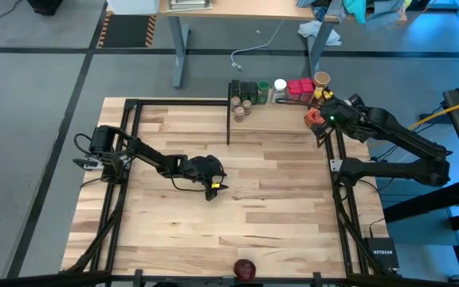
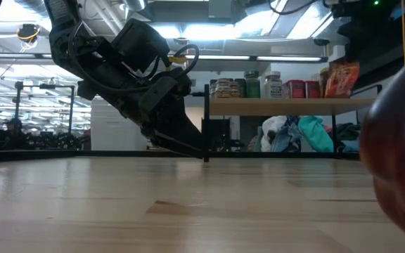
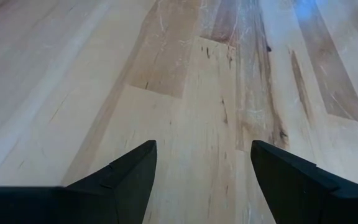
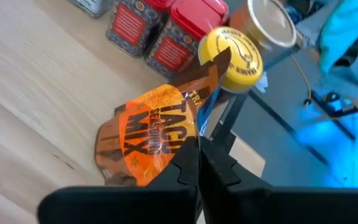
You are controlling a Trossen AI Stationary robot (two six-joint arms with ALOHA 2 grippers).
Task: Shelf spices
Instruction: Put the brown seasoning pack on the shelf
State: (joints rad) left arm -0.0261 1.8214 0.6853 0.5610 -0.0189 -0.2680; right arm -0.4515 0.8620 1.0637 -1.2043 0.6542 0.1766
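The shelf (image 1: 277,119) is a small light-wood board on black posts at the table's far side. Along its far edge stand the spices: dark- and green-lidded jars (image 1: 245,92), a white-capped bottle (image 1: 280,86), pink-red boxes (image 1: 298,88) and a tan-lidded jar (image 1: 322,78). My right gripper (image 1: 319,121) is over the shelf's right end, shut on the orange-red flat packet (image 4: 148,134), next to a yellow-lidded jar (image 4: 235,56). My left gripper (image 1: 213,190) hangs open and tipped down over the bare tabletop mid-table, touching nothing (image 3: 204,146). My right gripper pinches the orange-red packet between its two fingers at one side edge (image 4: 188,146), coming from the table's right. The packet stands upright (image 2: 339,77) with its lower edge at the shelf board; I cannot tell whether it touches the board.
A dark red round object (image 1: 245,269) lies at the table's near edge and fills the low view's right side (image 2: 399,154). Black frame rails (image 1: 126,159) run along the table's left and right sides. Bare board (image 1: 269,119) lies on the shelf in front of the spice row.
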